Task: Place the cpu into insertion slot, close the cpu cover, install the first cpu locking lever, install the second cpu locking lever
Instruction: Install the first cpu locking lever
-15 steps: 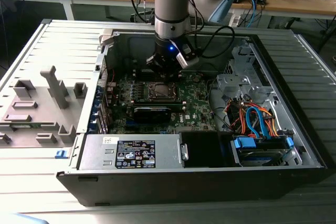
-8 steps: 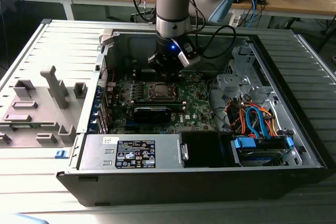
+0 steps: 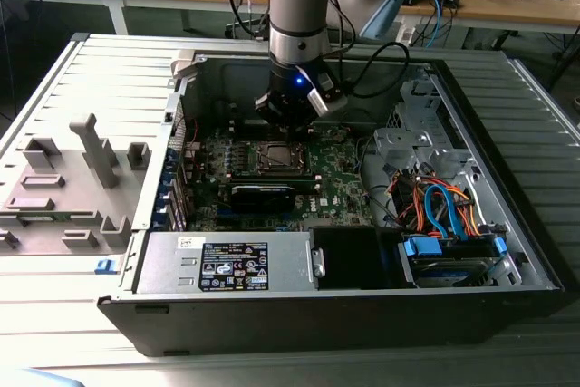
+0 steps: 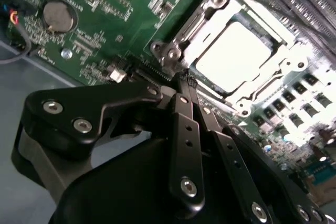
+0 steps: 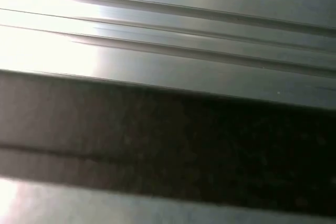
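Grey ribbed worktop (image 3: pixel 54 70) carries the big open computer case (image 3: pixel 507 251) that I am looking into; on the exterior view's left, a grey plastic holder (image 3: pixel 68 188) with posts sits right beside the case; inside the case lies the green board (image 3: pixel 340 183); my arm (image 3: pixel 299 6) comes down from above to the board, and my hand (image 3: pixel 292 120) hangs just over the far edge of the insertion slot (image 3: pixel 275 159); a black heatsink block (image 3: pixel 263 195) lies near that slot on its near side; in the second wrist view the hand (image 4: pixel 185 80) has its black fingers (image 4: pixel 184 124) pressed together at the tip with nothing between them; the tip sits right at the edge of the insertion slot (image 4: pixel 173 51); the cpu (image 4: pixel 233 53) lies flat in the slot, shining bright; the cpu cover (image 4: pixel 262 17) lies down around it like a silver frame; a round coin battery (image 4: pixel 58 15) sits well apart on the board.
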### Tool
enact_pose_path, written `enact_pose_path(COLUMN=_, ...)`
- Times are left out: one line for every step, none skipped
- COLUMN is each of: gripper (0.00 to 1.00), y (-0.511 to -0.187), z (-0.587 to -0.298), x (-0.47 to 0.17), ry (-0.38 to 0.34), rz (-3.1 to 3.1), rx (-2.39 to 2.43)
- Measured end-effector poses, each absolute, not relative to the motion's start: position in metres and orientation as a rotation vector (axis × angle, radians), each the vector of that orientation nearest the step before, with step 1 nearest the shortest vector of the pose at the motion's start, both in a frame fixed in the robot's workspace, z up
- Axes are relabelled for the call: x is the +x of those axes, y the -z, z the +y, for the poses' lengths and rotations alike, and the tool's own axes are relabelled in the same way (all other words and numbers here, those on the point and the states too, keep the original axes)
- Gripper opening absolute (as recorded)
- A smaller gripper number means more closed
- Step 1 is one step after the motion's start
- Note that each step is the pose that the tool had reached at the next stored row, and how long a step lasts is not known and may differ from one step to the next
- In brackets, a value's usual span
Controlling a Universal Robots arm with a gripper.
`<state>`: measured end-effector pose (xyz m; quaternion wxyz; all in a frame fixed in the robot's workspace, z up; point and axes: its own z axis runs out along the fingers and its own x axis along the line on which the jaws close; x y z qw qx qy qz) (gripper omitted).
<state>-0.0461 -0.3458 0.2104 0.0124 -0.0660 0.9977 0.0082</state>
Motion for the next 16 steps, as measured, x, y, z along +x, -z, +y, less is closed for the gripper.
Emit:
enact_pose_path(gripper=0.11, y=-0.210, z=-0.349, x=-0.046, ry=-0.025, rz=3.110, rx=-0.206)
enact_pose_path(gripper=0.11, y=-0.210, z=-0.352, x=-0.046, ry=-0.025, rz=3.110, rx=-0.206)
enact_pose_path(gripper=0.11, y=-0.210, z=-0.358, x=-0.046, ry=-0.025, rz=3.110, rx=-0.205)
enact_pose_path(gripper=0.11, y=-0.210, z=-0.361, x=-0.046, ry=-0.025, rz=3.110, rx=-0.197)
enact_pose_path(gripper=0.11, y=-0.209, z=-0.361, x=-0.046, ry=-0.024, rz=3.111, rx=-0.178)
enact_pose_path(gripper=0.11, y=-0.209, z=-0.362, x=-0.046, ry=-0.023, rz=3.112, rx=-0.164)
enact_pose_path(gripper=0.11, y=-0.209, z=-0.362, x=-0.046, ry=-0.022, rz=3.113, rx=-0.152)
enact_pose_path(gripper=0.11, y=-0.208, z=-0.362, x=-0.046, ry=-0.020, rz=3.114, rx=-0.135)
enact_pose_path(gripper=0.11, y=-0.208, z=-0.362, x=-0.046, ry=-0.018, rz=3.114, rx=-0.128)
enact_pose_path(gripper=0.11, y=-0.208, z=-0.362, x=-0.046, ry=-0.010, rz=3.114, rx=-0.122)
enact_pose_path(gripper=0.11, y=-0.208, z=-0.363, x=-0.046, ry=0.000, rz=3.115, rx=-0.120)
enact_pose_path(gripper=0.11, y=-0.208, z=-0.364, x=-0.046, ry=0.010, rz=3.115, rx=-0.118)
enact_pose_path(gripper=0.11, y=-0.208, z=-0.365, x=-0.046, ry=0.016, rz=3.115, rx=-0.117)
enact_pose_path(gripper=0.11, y=-0.220, z=-0.373, x=-0.046, ry=0.025, rz=3.115, rx=-0.116)
enact_pose_path(gripper=0.11, y=-0.225, z=-0.374, x=-0.046, ry=0.025, rz=3.115, rx=-0.116)
enact_pose_path(gripper=0.11, y=-0.229, z=-0.374, x=-0.046, ry=0.025, rz=3.115, rx=-0.116)
